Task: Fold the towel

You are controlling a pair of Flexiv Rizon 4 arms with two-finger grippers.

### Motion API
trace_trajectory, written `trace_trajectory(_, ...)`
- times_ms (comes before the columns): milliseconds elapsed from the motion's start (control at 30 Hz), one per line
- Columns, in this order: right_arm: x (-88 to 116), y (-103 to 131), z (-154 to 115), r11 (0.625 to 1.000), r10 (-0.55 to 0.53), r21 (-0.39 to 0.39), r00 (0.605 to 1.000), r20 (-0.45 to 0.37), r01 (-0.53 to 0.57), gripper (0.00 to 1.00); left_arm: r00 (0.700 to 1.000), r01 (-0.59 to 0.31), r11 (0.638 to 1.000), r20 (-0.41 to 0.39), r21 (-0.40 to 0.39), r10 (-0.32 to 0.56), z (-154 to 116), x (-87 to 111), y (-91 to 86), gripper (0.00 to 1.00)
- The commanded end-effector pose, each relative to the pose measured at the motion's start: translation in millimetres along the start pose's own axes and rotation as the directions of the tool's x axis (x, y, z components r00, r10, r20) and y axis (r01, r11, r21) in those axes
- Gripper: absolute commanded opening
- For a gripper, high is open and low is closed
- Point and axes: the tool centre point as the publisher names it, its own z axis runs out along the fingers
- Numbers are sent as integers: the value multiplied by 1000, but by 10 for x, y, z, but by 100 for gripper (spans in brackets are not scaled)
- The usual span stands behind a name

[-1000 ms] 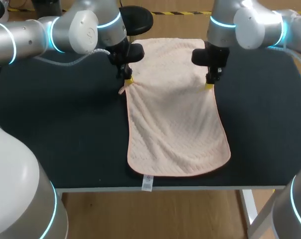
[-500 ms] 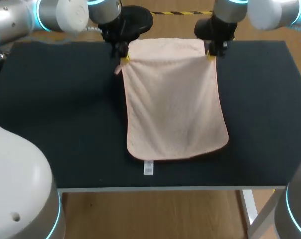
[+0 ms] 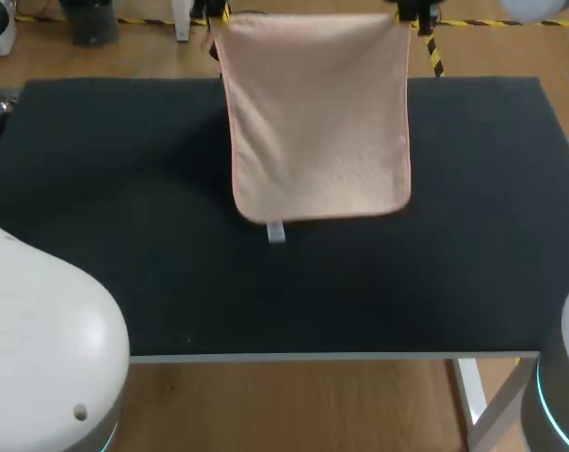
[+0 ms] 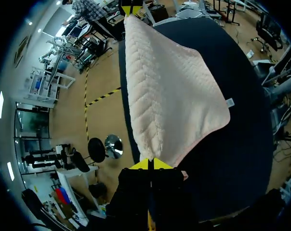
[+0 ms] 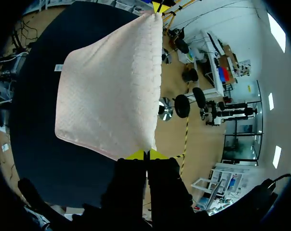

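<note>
The left gripper [image 4: 150, 164] pinches one side edge of the towel [image 3: 317, 122], partway along, between its yellow tips, and the right gripper [image 5: 146, 155] pinches the other side edge the same way. The one pale pink towel hangs stretched flat between the two grippers, over the far half of the black table [image 3: 124, 235]. One small white tag [image 3: 276, 232] hangs from the towel's lower edge near its left corner; its print is too small to read.
</note>
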Motion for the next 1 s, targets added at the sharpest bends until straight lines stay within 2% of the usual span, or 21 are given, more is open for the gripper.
trace_trajectory(33, -145, 18, -544, 1000, -1, 18, 998, 67, 0, 0, 1000, -15, 999, 26, -45, 16, -658, -135, -15, 0)
trace_trajectory(167, -357, 46, -784, 1000, -12, 23, 989, 146, 9, 0, 996, -35, 997, 76, -70, 41, -907, -300, -11, 0)
trace_trajectory(267, -475, 87, -949, 999, -39, 31, 980, 195, 33, 0, 991, -43, 996, 120, -83, 52, -1101, -349, -6, 0)
trace_trajectory(400, -468, 133, -1058, 997, -65, 50, 973, 222, 55, 0, 990, -59, 992, 123, -108, 73, -1182, -304, -41, 0)
trace_trajectory(467, -358, 134, -1005, 996, -75, 53, 979, 191, 66, 0, 993, -66, 993, 94, -96, 75, -1125, -221, -70, 0)
trace_trajectory(567, -76, 121, -876, 995, -90, 61, 989, 116, 83, 0, 996, -85, 994, 34, -70, 87, -971, -19, -144, 0)
trace_trajectory(800, 650, 88, -616, 991, -117, 55, 989, -88, 122, 0, 986, -111, 994, -128, -5, 109, -597, 733, -364, 0)
trace_trajectory(1000, 1014, 134, -592, 991, -131, 16, 975, -181, 136, 0, 973, -66, 997, -221, 30, 71, -495, 1314, -427, 0)
